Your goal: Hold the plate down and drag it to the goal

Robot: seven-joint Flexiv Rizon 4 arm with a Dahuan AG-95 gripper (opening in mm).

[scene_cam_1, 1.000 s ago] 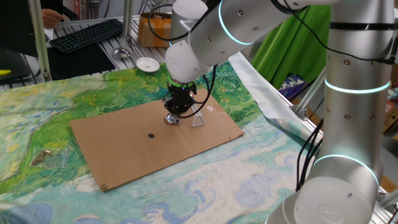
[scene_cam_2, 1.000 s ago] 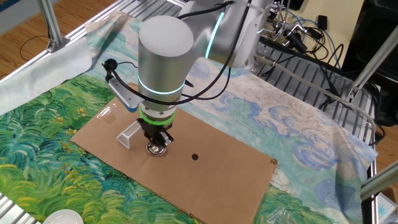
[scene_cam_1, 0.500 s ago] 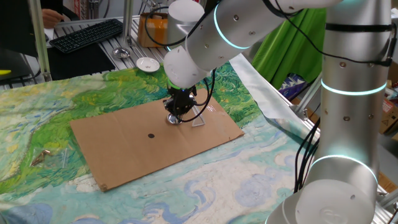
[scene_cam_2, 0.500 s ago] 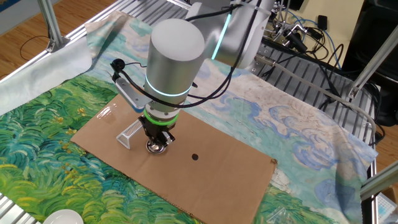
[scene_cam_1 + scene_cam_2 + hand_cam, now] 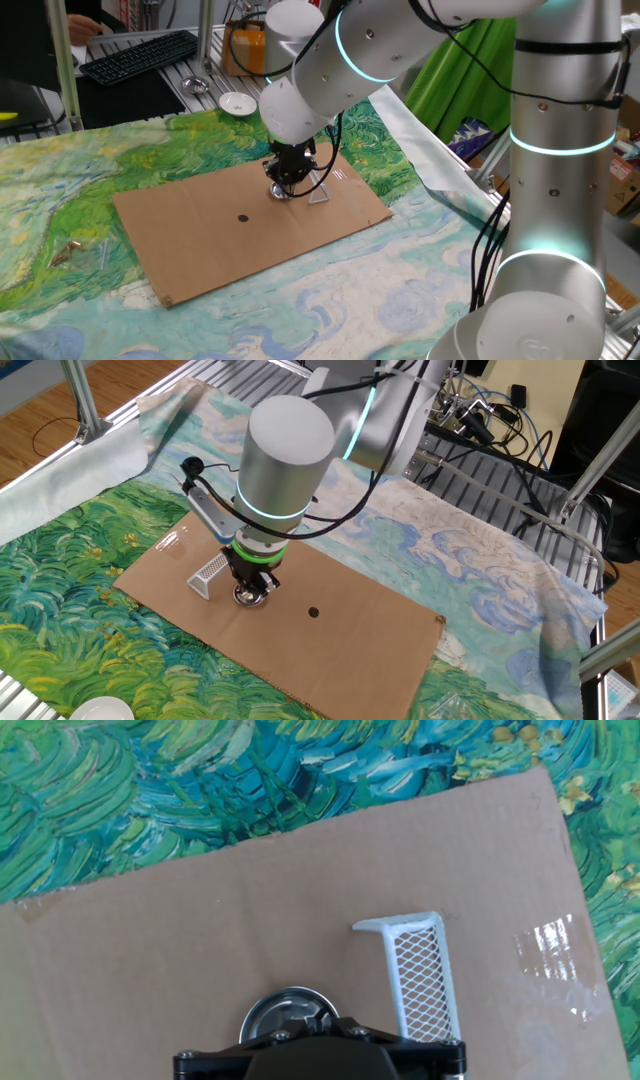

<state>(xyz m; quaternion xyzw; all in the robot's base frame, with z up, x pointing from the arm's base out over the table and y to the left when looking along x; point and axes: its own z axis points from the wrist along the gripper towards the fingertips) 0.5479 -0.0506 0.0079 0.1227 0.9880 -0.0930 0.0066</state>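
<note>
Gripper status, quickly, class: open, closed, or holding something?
Gripper: pressed down on the plate; fingers closed.

"What did the robot arm [image 5: 560, 150] look like?"

"It was big, round and shiny silver, like fat tubes joined up. Glowing blue-green rings went around its joints."

"And the end of it?"

"The gripper [image 5: 250, 588] was small and black, with a green ring above it. Thin black cables [image 5: 200, 485] looped beside it. In the hand view its black edge had little silver screws [image 5: 273, 1035]."
</note>
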